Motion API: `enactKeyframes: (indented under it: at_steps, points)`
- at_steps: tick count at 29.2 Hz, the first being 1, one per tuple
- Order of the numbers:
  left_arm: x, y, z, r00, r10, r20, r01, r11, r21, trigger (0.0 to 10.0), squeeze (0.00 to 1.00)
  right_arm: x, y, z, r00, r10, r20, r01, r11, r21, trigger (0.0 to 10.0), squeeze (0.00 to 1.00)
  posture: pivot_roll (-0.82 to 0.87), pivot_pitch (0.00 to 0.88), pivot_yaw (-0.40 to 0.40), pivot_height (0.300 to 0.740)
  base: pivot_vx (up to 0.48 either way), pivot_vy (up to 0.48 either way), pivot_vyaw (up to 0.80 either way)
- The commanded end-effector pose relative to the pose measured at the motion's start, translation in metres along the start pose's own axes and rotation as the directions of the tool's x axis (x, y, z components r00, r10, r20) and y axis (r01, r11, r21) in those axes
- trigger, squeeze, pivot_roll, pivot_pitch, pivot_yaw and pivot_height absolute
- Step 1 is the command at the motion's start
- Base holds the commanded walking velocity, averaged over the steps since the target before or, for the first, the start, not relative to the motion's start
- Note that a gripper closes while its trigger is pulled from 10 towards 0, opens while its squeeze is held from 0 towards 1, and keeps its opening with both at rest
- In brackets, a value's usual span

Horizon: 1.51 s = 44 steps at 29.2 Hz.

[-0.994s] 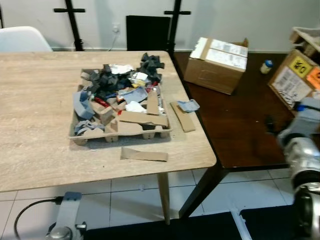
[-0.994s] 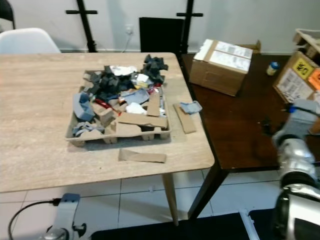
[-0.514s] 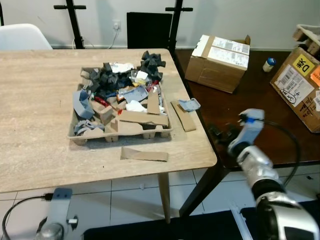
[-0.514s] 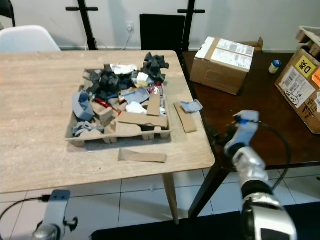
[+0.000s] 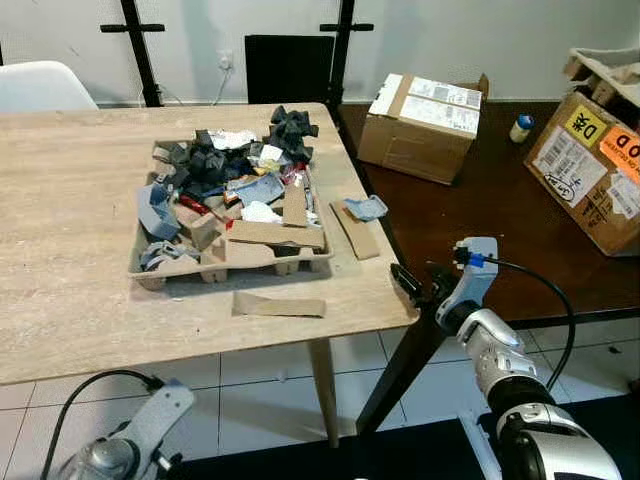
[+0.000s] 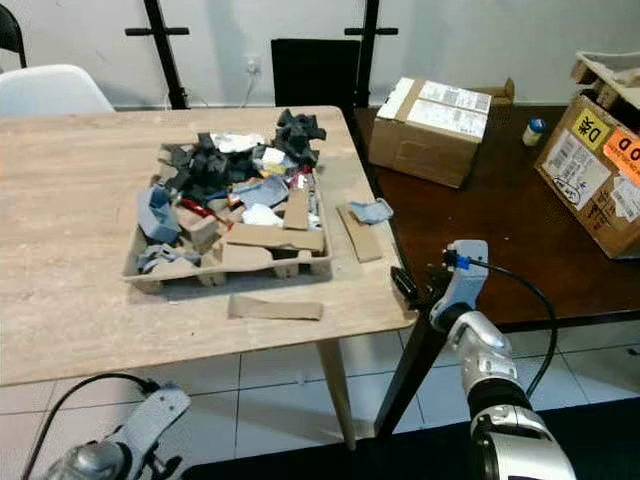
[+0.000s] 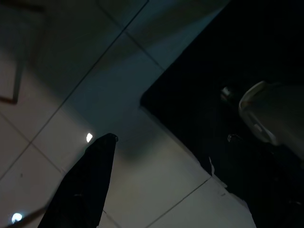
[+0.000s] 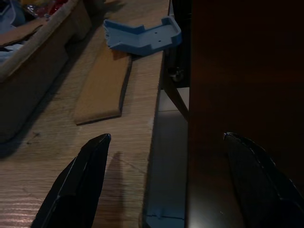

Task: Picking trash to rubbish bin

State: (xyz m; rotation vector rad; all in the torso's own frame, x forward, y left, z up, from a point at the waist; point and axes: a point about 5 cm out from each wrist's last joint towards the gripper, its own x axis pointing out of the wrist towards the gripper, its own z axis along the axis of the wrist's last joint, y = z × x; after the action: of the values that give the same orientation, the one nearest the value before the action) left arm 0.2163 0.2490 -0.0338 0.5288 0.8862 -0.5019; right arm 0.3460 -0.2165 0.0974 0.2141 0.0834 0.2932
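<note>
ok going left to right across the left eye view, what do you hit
white plastic chair → shallow cardboard tray piled with scraps → flat brown cardboard strip beside the tray → right hand → taped cardboard box on the dark table → small white bottle with blue cap → big labelled cardboard box

Shallow cardboard tray [image 5: 236,262] sitting on the table, brimming with black, grey, white and brown scraps, flat cardboard strip [image 5: 279,305] lying just in front of it, another strip [image 5: 356,230] lying beside its right edge, small blue-grey piece [image 5: 366,207] touching that strip's far end
</note>
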Motion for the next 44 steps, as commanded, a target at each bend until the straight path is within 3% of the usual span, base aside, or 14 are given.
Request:
enactKeyframes:
  at_steps: [1,7,10,11,13,14,15,22,26,30,33,38,41,44]
  points:
    - [-0.001,-0.002,-0.004,0.999,-0.033,-0.022,0.034,0.999,0.018,10.0,0.0,-0.001,0.001,-0.004,1.0,0.004,-0.012,-0.003,1.0,0.005,10.0,0.0,0.1,0.121,-0.035,0.74,0.0,0.0,0.0]
    - [-0.006,-0.01,0.02,0.976,-0.184,0.12,0.178,0.982,0.058,10.0,0.0,-0.001,0.001,-0.004,1.0,0.0,-0.009,0.0,1.0,0.005,10.0,0.0,0.1,0.124,-0.034,0.74,0.0,0.0,0.0]
    - [-0.017,-0.028,0.043,0.894,-0.397,0.208,0.377,0.917,0.13,10.0,0.0,-0.002,0.001,-0.004,1.0,-0.001,-0.01,0.001,1.0,0.006,10.0,0.0,0.1,0.126,-0.033,0.74,0.0,0.0,0.0]
    - [-0.017,-0.028,0.043,0.894,-0.397,0.208,0.377,0.917,0.13,10.0,0.0,-0.002,0.001,-0.004,1.0,-0.001,-0.01,0.001,1.0,0.006,10.0,0.0,0.1,0.126,-0.033,0.74,0.0,0.0,0.0]
    - [-0.023,-0.038,0.057,0.837,-0.495,0.235,0.462,0.868,0.182,10.0,0.0,-0.002,0.0,-0.004,1.0,-0.002,-0.01,0.002,1.0,0.005,10.0,0.0,0.1,0.127,-0.033,0.74,0.0,0.0,0.0]
    - [-0.023,-0.038,0.057,0.837,-0.495,0.235,0.462,0.868,0.182,10.0,0.0,-0.002,0.0,-0.004,1.0,-0.002,-0.01,0.002,1.0,0.005,10.0,0.0,0.1,0.127,-0.033,0.74,0.0,0.0,0.0]
    - [-0.028,-0.042,0.071,0.795,-0.541,0.275,0.507,0.841,0.19,10.0,0.0,-0.002,0.0,-0.003,1.0,-0.001,-0.011,0.001,1.0,0.006,10.0,0.0,0.1,0.127,-0.033,0.74,0.0,0.0,0.0]
    - [-0.042,-0.043,0.1,0.723,-0.593,0.354,0.548,0.805,0.23,10.0,0.0,-0.001,0.001,-0.004,1.0,0.004,-0.015,-0.004,1.0,0.005,10.0,0.0,0.1,0.126,-0.032,0.74,0.0,0.0,0.0]
    - [-0.048,-0.042,0.113,0.699,-0.588,0.406,0.542,0.807,0.236,10.0,0.0,-0.002,0.001,-0.003,1.0,0.004,-0.015,-0.004,1.0,0.005,10.0,0.0,0.1,0.128,-0.033,0.74,0.0,0.0,0.0]
    - [-0.063,-0.039,0.145,0.627,-0.582,0.518,0.539,0.804,0.251,10.0,0.0,-0.002,0.0,-0.003,1.0,0.003,-0.017,-0.002,1.0,0.006,10.0,0.0,0.1,0.129,-0.034,0.74,0.0,0.0,0.0]
    - [-0.065,-0.038,0.149,0.617,-0.582,0.53,0.54,0.803,0.253,10.0,0.0,-0.002,0.0,-0.003,1.0,0.002,-0.018,-0.002,1.0,0.006,10.0,0.0,0.1,0.129,-0.034,0.74,0.0,0.0,0.0]
    - [-0.077,-0.036,0.17,0.562,-0.579,0.59,0.54,0.798,0.268,10.0,0.0,-0.002,-0.001,-0.003,1.0,0.0,-0.02,0.0,1.0,0.005,10.0,0.0,0.1,0.131,-0.032,0.74,0.0,0.0,0.0]
    - [-0.083,-0.026,0.187,0.549,-0.493,0.675,0.472,0.849,0.236,10.0,0.0,-0.002,-0.001,-0.003,1.0,0.0,-0.019,0.0,1.0,0.005,10.0,0.0,0.1,0.131,-0.032,0.74,0.0,0.0,0.0]
    - [-0.089,-0.018,0.198,0.533,-0.438,0.724,0.428,0.878,0.215,10.0,0.0,-0.002,-0.001,-0.003,1.0,0.0,-0.02,0.0,1.0,0.004,10.0,0.0,0.1,0.133,-0.033,0.74,0.0,0.0,0.0]
